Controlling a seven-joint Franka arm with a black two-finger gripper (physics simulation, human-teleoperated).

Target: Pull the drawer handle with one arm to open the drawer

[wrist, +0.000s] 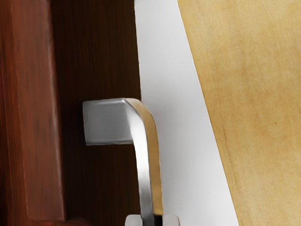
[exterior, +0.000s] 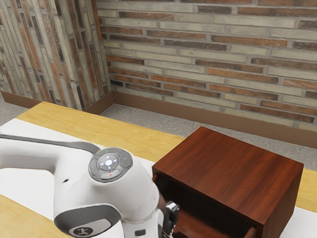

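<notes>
Silver handle (wrist: 146, 155) on a dark wooden drawer (wrist: 94, 56), directly beneath the hand (exterior: 171, 217). Impossible to tell whether hand open or clamped.

**Arm bent down at the cabinet's front**

The white arm (exterior: 44, 158) comes in low and nearly level from the exterior view's left, heading toward the cabinet (exterior: 233, 168). Just short of the cabinet's front corner it bends at a rounded joint (the one capped with a grey disc of small buttons) and turns steeply downward. Below that joint, a little further from the cabinet, a second rounded link with a dark grey cap faces the camera. The dark upper part of the hand (exterior: 171, 217) sits right beside the cabinet's open front, and runs down past the picture's lower edge.
</notes>
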